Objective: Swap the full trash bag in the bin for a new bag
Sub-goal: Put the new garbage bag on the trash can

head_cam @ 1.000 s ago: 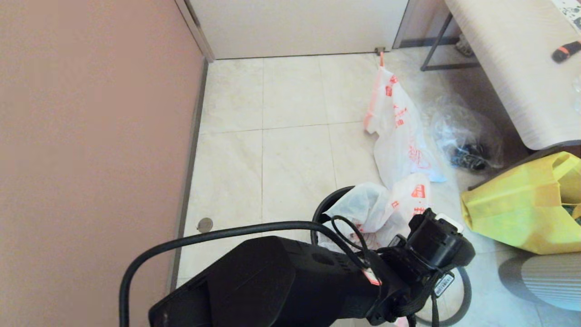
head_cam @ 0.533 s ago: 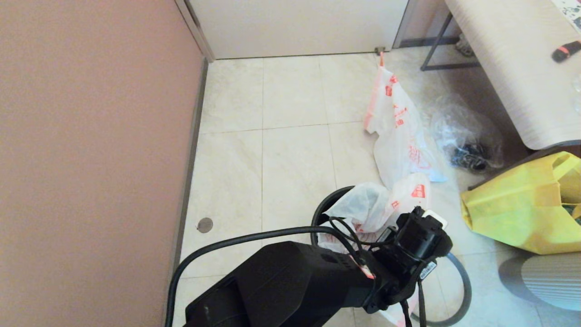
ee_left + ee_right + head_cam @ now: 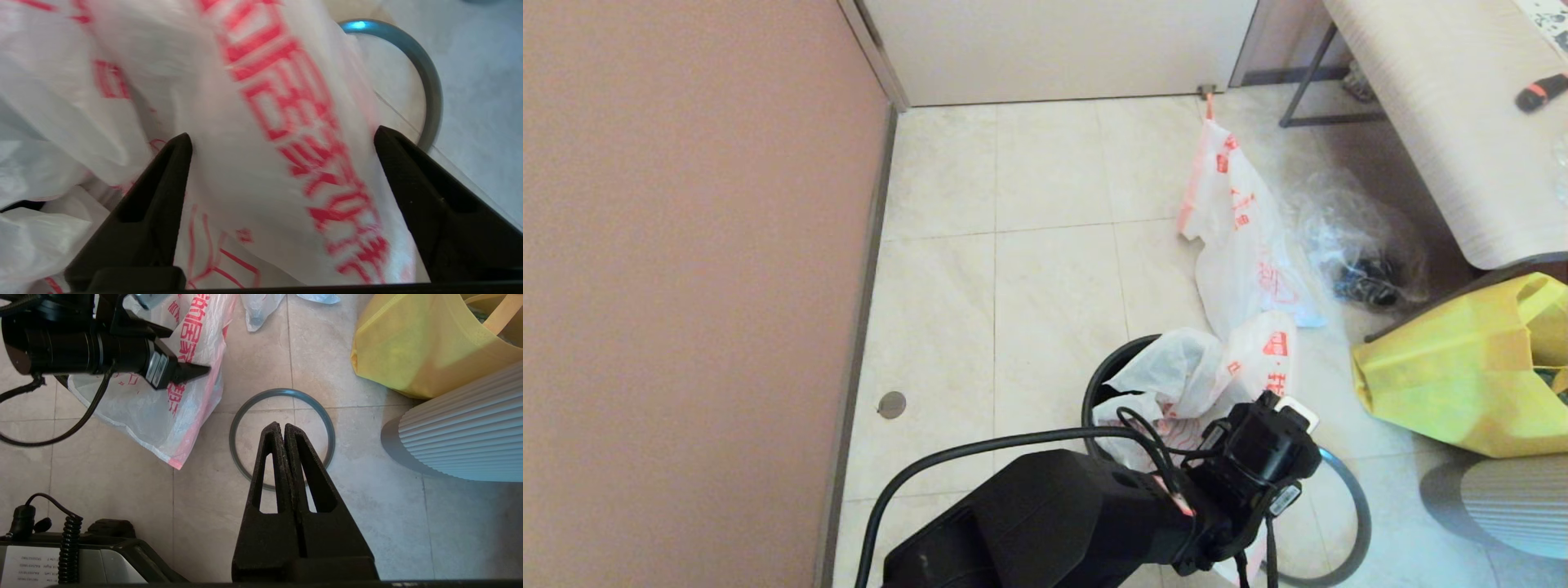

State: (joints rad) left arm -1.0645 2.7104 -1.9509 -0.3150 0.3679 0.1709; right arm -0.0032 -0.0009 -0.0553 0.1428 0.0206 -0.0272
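We see bright, even indoor light, soft shadows at three o'clock, motion blur on the new bag (image 3: 282,134).

Left gripper (image 3: 282,163) reaching forward and down from the left arm (image 3: 1045,523), fingers spread wide. Right gripper (image 3: 284,430) pointing down, fingers pressed together.

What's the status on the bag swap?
Left claw open, straddling the new bag draped over the bin. Right claw shut, above the hoop on the floor. Nothing blocking.
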